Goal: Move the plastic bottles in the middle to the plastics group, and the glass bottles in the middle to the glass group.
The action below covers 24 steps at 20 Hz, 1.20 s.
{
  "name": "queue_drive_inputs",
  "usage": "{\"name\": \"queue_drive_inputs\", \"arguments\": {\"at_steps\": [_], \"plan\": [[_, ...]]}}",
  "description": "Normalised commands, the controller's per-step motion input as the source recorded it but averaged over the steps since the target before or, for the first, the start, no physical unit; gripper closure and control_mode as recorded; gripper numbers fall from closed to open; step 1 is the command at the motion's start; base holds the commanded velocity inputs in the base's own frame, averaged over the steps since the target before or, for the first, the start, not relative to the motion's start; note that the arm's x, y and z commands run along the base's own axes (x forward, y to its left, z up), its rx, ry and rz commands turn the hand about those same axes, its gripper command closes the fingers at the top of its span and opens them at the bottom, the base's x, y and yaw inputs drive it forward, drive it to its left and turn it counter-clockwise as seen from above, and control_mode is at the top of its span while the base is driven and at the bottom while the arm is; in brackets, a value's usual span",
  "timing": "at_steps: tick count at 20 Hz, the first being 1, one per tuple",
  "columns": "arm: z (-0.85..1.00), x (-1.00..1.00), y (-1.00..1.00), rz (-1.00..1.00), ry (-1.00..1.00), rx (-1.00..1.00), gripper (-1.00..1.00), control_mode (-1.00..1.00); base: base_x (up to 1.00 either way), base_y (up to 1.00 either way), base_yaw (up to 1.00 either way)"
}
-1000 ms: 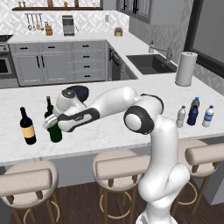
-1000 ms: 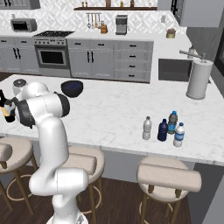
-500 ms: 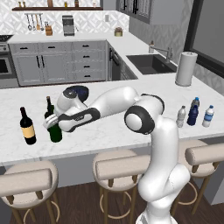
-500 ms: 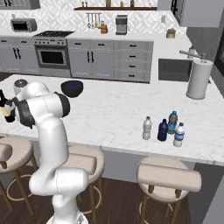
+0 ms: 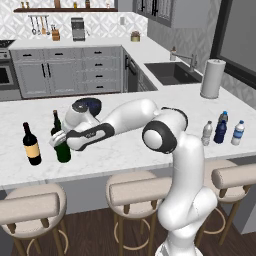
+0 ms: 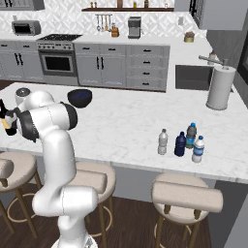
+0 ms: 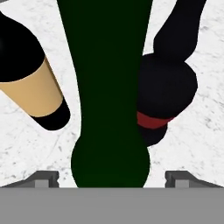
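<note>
The tall, dark green glass bottle [image 7: 109,87] stands upright on the white counter between the jaws of my gripper [image 7: 111,179]. The jaws are open, with a gap on each side of the bottle. In the hand view the yellow-tan labelled bottle [image 7: 33,85] is to its left and the round red-labelled bottle [image 7: 168,87] close on its right. In the left base view my gripper [image 5: 59,141] is at the green bottle [image 5: 63,151], with the yellow-labelled bottle [image 5: 31,145] beside it. Far right stand the clear greyish bottle [image 5: 207,133], the dark blue bottle [image 5: 220,132] and the blue-capped plastic bottles [image 5: 238,133].
A dark bowl [image 5: 88,105] sits on the counter behind my arm. At the far right a paper towel roll [image 5: 212,78] stands next to the sink [image 5: 172,73]. Padded stools [image 5: 137,189] line the counter's front edge.
My jaws are still open around the green bottle, which stands by the two labelled glass bottles. The arm has hardly moved.
</note>
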Motion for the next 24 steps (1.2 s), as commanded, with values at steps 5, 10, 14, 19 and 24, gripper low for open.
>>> {"name": "queue_drive_inputs", "arguments": {"at_steps": [5, 10, 14, 19, 24], "plan": [[0.00, 0.00, -0.03, 0.00, 0.01, 0.00, -1.00, -1.00, 0.00, 0.00, 0.00], [0.00, -0.13, -0.59, -0.02, 0.00, 0.03, -1.00, -1.00, 0.00, 0.00, 0.00], [0.21, -0.27, -0.99, -0.04, 0.00, 0.10, -1.00, -1.00, 0.00, 0.00, 0.00], [0.34, -0.23, -0.94, 0.00, 0.00, 0.12, -1.00, -1.00, 0.00, 0.00, 0.00], [0.47, -0.06, -0.89, 0.00, 0.02, 0.05, -1.00, -1.00, 0.00, 0.00, 0.00]]}}
